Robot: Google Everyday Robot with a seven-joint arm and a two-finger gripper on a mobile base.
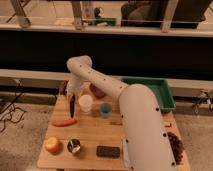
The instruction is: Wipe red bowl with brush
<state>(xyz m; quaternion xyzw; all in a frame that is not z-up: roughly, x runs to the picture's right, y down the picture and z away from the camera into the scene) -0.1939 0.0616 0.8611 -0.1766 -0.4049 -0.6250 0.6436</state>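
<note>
Tool (72, 96) at table's far-left holds brush (72, 106) vertically, pointing down

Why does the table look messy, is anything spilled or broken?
Nothing looks spilled or broken. The carrot lies flat by the white cup, and the dark block lies flat too. The hand hangs at the table's far left, by a dark brush.
</note>
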